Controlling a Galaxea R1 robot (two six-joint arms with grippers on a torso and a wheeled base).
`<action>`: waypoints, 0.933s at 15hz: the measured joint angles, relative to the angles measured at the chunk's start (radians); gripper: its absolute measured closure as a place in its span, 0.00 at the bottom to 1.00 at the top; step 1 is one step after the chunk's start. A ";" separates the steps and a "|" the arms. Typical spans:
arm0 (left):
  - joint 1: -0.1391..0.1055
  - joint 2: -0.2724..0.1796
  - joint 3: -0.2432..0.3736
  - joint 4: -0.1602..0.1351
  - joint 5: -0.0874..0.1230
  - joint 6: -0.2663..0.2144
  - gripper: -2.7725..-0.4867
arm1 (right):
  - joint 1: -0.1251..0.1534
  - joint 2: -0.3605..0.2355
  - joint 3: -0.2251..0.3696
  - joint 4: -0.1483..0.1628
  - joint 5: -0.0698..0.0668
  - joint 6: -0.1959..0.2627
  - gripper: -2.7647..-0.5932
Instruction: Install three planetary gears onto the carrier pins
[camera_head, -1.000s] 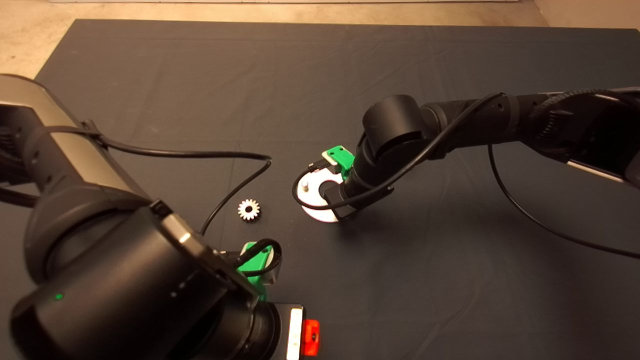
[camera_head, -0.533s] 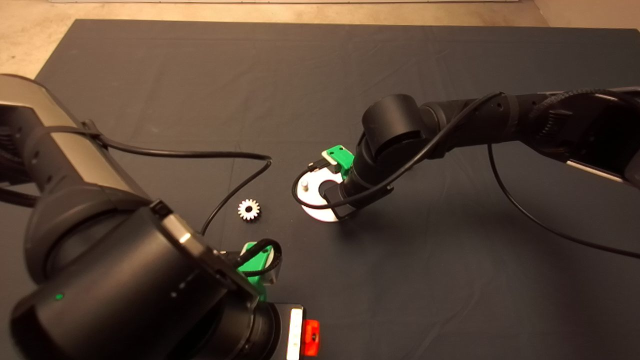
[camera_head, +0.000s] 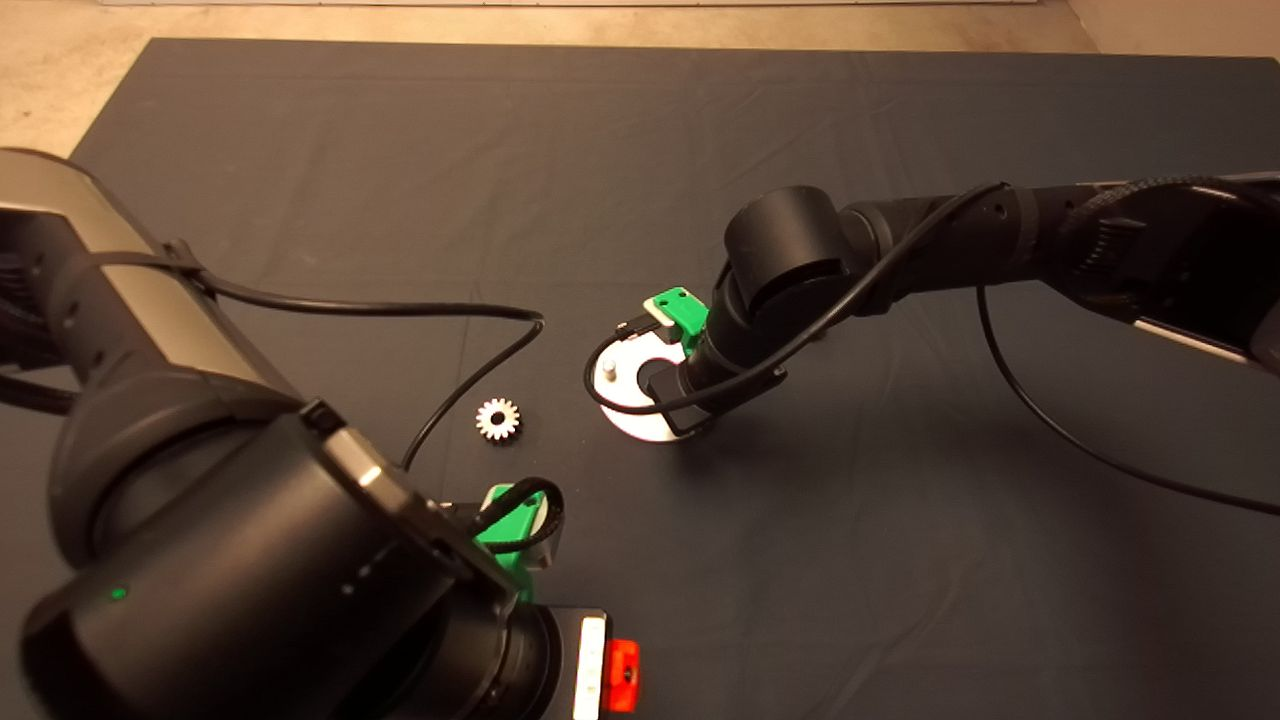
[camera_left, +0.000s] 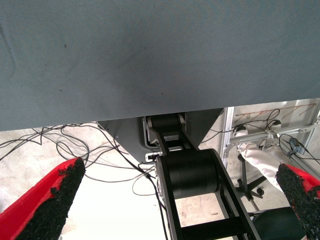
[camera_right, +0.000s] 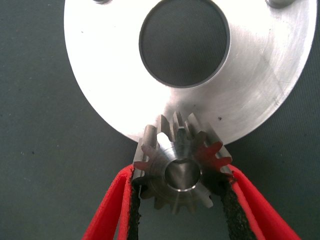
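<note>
Silvery disc (camera_head: 628, 410) near the mat's (camera_head: 400, 150) middle in my head view, one carrier pin (camera_head: 609, 368) showing on it, the right arm reaching over it; a loose gear (camera_head: 497, 418) lies just beside the disc, toward the left arm parked at the near edge. On my left wrist view, the left gripper (camera_left: 182, 200) stands wide open, holding nothing, floor beyond. On my right wrist view, the right gripper (camera_right: 180, 200) is clamped on a second gear (camera_right: 181, 167) at the disc's (camera_right: 125, 75) rim.
</note>
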 joint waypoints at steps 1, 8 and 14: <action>0.000 0.000 0.000 0.000 0.000 0.000 0.00 | -0.004 -0.004 0.000 -0.002 0.003 0.000 0.83; 0.000 -0.003 0.000 0.000 0.000 0.000 0.00 | -0.007 -0.011 0.002 -0.008 -0.007 0.000 0.85; 0.000 -0.003 0.000 0.000 0.000 0.000 0.00 | -0.007 -0.011 0.002 -0.009 -0.007 0.003 0.85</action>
